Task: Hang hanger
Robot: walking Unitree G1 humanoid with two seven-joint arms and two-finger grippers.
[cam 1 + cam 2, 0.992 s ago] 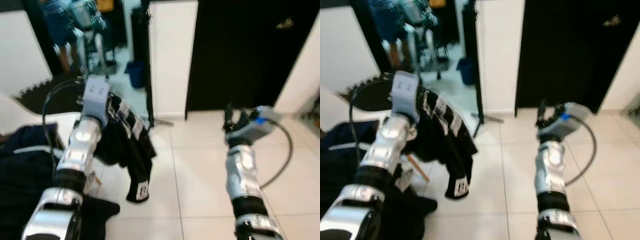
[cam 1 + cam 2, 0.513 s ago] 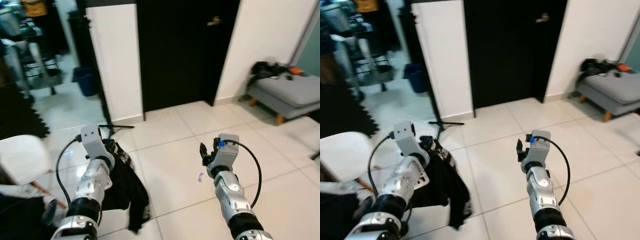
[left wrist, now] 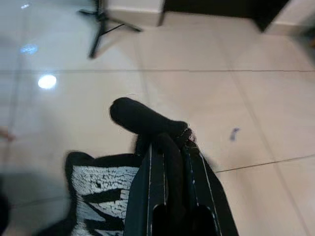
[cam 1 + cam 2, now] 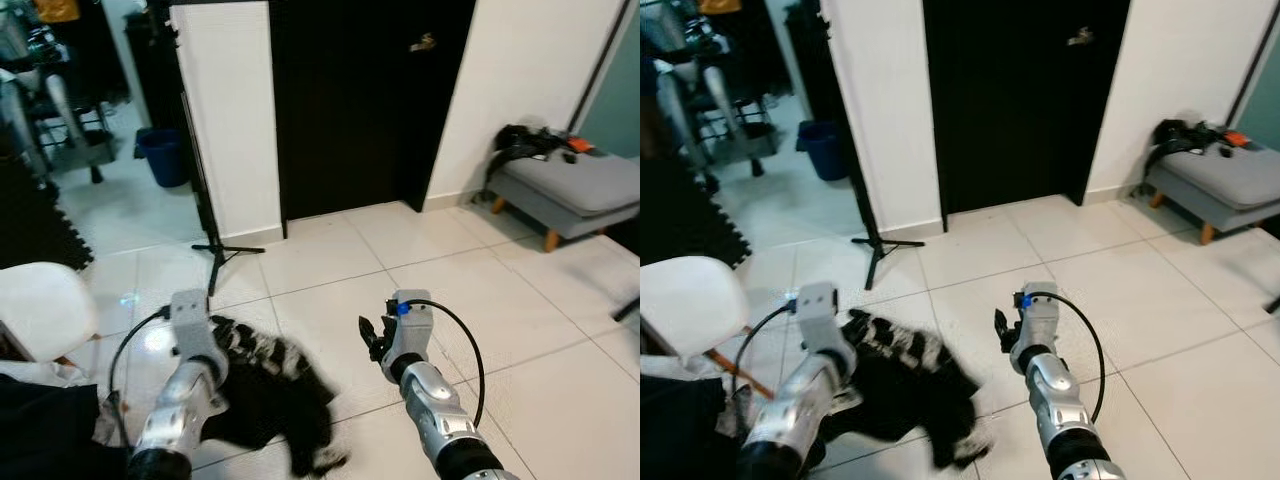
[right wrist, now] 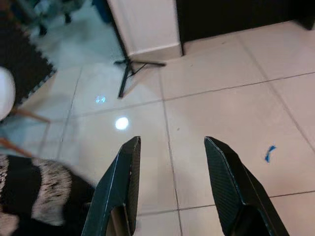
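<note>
Left claw [image 3: 170, 147] is clamped tight on a black-and-white striped shirt [image 4: 265, 385], low at 7 o'clock over the floor [image 4: 480, 290]. Right claw [image 5: 172, 187] hangs with fingers spread, holding nothing. No writing can be read.

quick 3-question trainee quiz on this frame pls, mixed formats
1. True or false: the right tool is shut on the garment.
2. Which tool holds the black-and-white garment? A) left tool B) right tool C) neither
3. Fill in: the tripod stand rests on the floor in front of the white ____.

Key
1. False: its fingers are apart over bare tile floor.
2. A
3. wall
</note>
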